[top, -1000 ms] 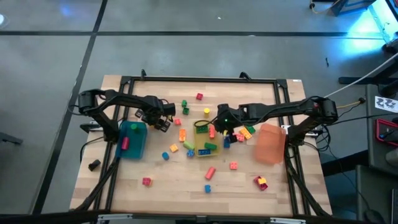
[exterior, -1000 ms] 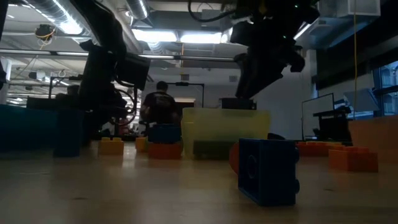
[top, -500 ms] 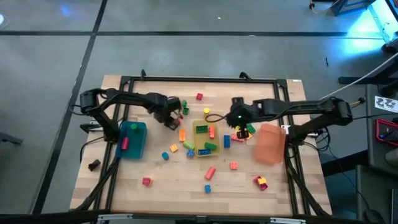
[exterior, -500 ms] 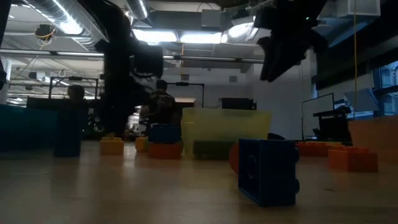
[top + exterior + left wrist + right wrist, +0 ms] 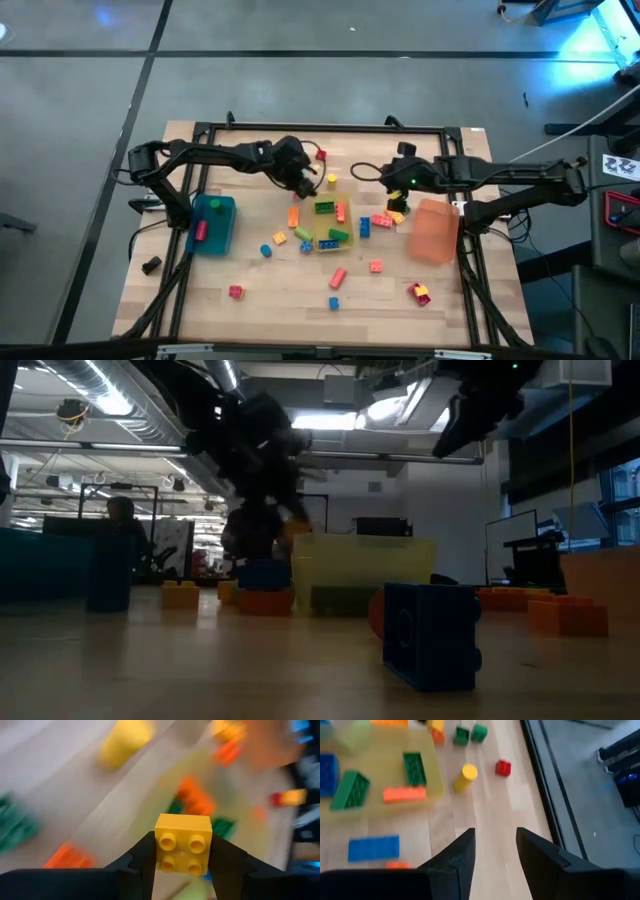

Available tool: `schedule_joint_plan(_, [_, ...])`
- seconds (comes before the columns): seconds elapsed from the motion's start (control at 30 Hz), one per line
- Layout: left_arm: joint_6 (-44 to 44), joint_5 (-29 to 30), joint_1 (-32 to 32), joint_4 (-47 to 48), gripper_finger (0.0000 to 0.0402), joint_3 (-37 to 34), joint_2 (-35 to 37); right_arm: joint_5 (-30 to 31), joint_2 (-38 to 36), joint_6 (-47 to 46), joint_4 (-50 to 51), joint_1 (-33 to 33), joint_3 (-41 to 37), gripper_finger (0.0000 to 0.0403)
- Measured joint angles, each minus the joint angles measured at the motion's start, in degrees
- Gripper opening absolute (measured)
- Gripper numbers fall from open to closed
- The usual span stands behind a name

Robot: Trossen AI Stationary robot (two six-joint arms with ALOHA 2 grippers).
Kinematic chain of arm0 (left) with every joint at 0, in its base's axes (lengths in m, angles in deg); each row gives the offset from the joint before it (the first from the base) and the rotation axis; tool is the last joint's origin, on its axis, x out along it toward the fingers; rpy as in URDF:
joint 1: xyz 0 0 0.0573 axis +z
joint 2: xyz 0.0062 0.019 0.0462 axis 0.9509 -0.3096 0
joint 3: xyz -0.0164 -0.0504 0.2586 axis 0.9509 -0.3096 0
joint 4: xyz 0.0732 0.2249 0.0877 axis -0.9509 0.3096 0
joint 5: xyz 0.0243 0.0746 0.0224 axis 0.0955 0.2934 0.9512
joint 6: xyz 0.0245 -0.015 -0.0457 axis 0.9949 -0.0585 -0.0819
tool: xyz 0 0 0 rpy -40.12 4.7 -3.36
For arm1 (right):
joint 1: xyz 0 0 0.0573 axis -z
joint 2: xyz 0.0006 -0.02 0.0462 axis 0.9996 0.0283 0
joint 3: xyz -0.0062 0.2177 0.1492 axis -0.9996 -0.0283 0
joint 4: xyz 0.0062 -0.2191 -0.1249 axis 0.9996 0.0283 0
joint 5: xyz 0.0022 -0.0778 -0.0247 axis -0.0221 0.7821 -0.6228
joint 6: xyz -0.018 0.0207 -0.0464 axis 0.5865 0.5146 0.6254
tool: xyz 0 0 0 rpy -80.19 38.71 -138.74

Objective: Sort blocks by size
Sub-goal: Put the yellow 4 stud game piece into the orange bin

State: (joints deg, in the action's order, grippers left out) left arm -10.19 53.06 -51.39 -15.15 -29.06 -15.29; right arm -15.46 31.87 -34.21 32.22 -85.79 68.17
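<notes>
We see a yellow four-stud brick [image 5: 183, 844] pinched between the two dark fingers [image 5: 141, 854] of the left end effector [image 5: 300, 180], its studs facing the wrist camera and its sides touching both fingers. The fingers stand only as far apart as the brick is wide. In the high view this end effector hovers just beyond the far left corner of the yellow bin [image 5: 317, 238], near the middle of the desk [image 5: 250, 320]. The left arm reaches in from the desk's left edge, stretched nearly flat across the far part of the wood, its wrist turned down toward the bin.

The yellow bin holds a green bar [image 5: 413, 768], an orange bar [image 5: 404, 794] and another green brick [image 5: 349, 789]. Around it loose blocks lie scattered: a yellow cylinder [image 5: 465, 776] and a small red brick [image 5: 503, 767] beyond the bin, and a long blue bar [image 5: 373, 847] on the bare wood beside it.

The right end effector [image 5: 398, 178] hangs above the desk between the yellow bin and the orange bin [image 5: 436, 230], nearer the far side. We see its fingers [image 5: 454, 857] parted by a narrow gap with nothing between them. The right arm comes in from the desk's right edge, extended high and long.

The blue bin [image 5: 214, 224] stands at the left, with a pink piece and a green piece showing in it.
</notes>
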Motion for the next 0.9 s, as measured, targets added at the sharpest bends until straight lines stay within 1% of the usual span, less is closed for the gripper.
schedule_joint_plan(0.1, [0.85,-2.18,-0.3,-9.63,0.0133,0.02,0.0,-0.02,0.32,0.46,-8.59,0.02,-3.1,0.0145])
schedule_joint_plan(0.2, [3.02,-3.98,-0.62,-18.06,0.0133,0.02,0.0,-0.07,0.46,3.33,-19.26,0.0,-6.68,0.0145])
schedule_joint_plan(0.37, [3.13,-4.03,-1.09,-28.87,0.0134,0.04,0.0,-1.62,0.44,9.38,-39.84,0.0,-11.84,0.0145])
schedule_joint_plan(0.43, [3.09,-4.03,-1.11,-32.52,0.0135,0.06,0.0,-3.55,0.44,12.48,-44.91,0.0,-13.28,0.0145])
schedule_joint_plan(0.5, [3.05,-4.02,-1.11,-35.36,0.0135,0.07,0.0,-5.36,0.46,14.61,-48.01,0.01,-14.14,0.0145])
schedule_joint_plan(0.6, [2.96,-4.01,-1.09,-37.37,0.0136,0.09,0.0,-6.08,0.46,15.84,-49.74,0.0,-14.39,0.0145])
schedule_joint_plan(0.9, [2.93,-4.0,-1.1,-38.85,0.0136,0.09,0.0,-6.08,0.46,13.36,-49.14,0.02,-14.37,0.0145])
